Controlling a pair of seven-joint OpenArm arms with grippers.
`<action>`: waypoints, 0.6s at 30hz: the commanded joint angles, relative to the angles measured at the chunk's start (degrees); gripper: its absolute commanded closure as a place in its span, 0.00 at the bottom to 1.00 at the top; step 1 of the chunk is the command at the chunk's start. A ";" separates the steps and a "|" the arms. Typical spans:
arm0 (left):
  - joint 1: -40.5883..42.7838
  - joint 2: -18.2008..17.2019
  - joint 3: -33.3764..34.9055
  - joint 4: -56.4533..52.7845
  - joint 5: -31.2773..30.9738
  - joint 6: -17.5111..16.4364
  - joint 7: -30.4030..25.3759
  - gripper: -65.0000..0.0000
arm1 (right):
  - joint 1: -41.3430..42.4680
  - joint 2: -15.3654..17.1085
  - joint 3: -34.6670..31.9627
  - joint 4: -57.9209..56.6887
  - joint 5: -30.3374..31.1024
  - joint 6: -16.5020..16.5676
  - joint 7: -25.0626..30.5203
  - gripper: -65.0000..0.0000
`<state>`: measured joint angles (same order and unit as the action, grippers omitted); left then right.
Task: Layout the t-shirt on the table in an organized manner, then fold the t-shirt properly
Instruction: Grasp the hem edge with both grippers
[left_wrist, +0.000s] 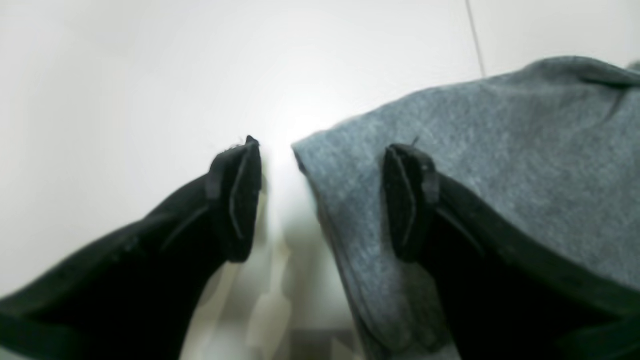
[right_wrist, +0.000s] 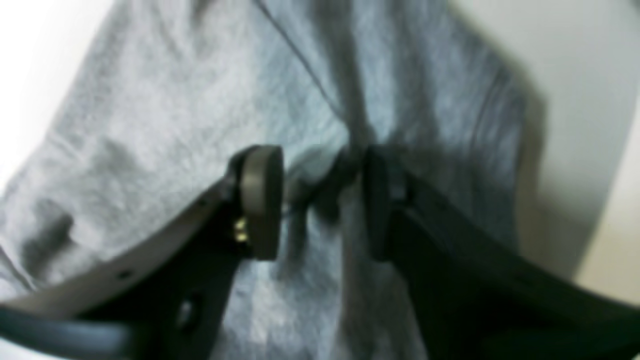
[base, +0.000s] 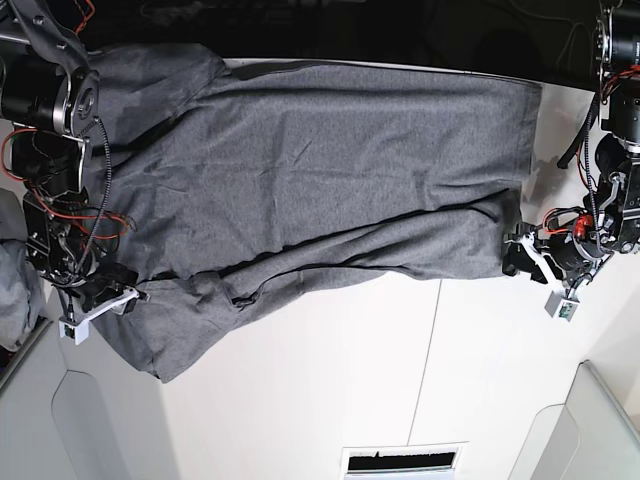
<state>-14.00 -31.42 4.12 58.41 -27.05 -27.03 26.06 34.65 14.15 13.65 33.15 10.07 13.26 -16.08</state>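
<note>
On the white tabletop (base: 330, 390) the t-shirt (base: 330, 170) lies spread; left fingers (left_wrist: 247, 195) gape at its corner, right fingers (right_wrist: 262, 200) half-closed around a fold, grip uncertain, probably to smooth it

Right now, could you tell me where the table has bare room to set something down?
The table is bare between the t-shirt folded edge and the bins, around the seam. It is crowded at both shirt ends, where the left gripper and right gripper work.

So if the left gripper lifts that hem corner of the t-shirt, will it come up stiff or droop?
Likely droop: the t-shirt lies in soft folds and wrinkles. It probably drags rather than slides cleanly, with much cloth spread over the table. The thin edge beside the left gripper may slip out.
</note>
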 joint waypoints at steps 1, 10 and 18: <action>-1.22 -1.11 -0.44 0.66 -0.52 0.04 -1.05 0.38 | 2.01 0.57 0.22 1.16 0.46 0.76 1.33 0.66; -1.20 -0.92 -0.37 -2.82 -0.72 0.00 -1.68 0.38 | 1.92 -1.66 0.20 1.09 -0.04 3.98 1.29 0.75; -1.07 -0.94 -0.37 -4.09 -1.44 -1.33 -1.66 0.38 | 1.81 -1.92 0.22 0.48 -1.90 1.49 1.07 0.75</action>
<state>-13.85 -31.27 4.12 53.67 -27.97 -27.97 25.45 34.79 11.70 13.69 32.88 7.75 14.92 -15.92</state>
